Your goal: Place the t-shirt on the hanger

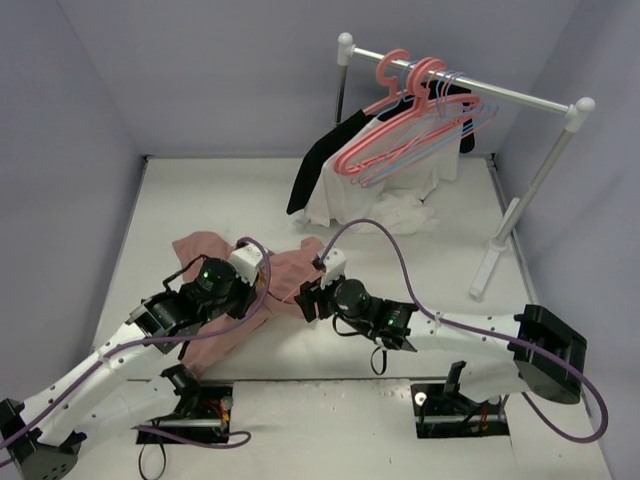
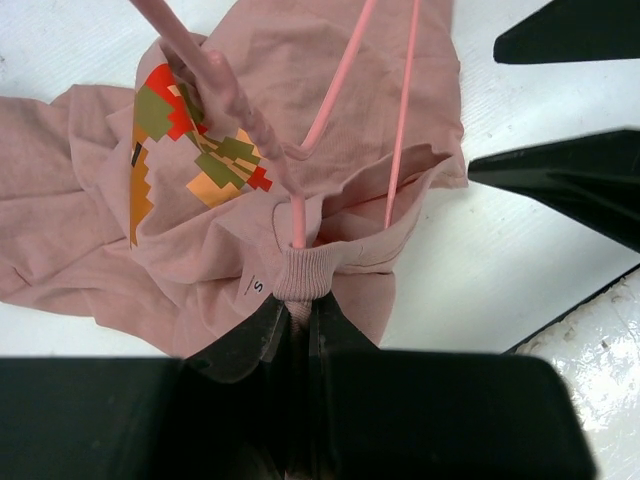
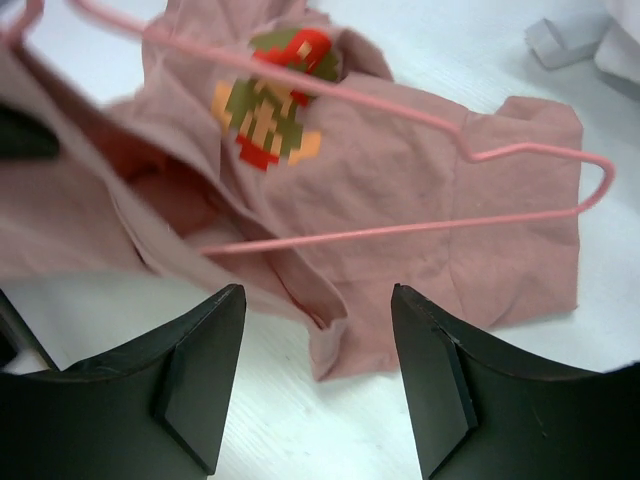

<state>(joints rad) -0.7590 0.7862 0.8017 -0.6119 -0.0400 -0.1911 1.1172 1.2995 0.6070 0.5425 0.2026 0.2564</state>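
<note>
Desk is flat matte white, boxed in by plain pale lilac walls, with a white tube rack at the back right. Shirt lies crumpled on the desk between my two arms, soft salmon knit with a blocky pixel print. Hanger, thin pink wire, lies on it, one end poking into the ribbed collar. Left claw is clenched on that collar. Right claw hangs just over the shirt's edge, spread wide, gripping nothing.
</note>
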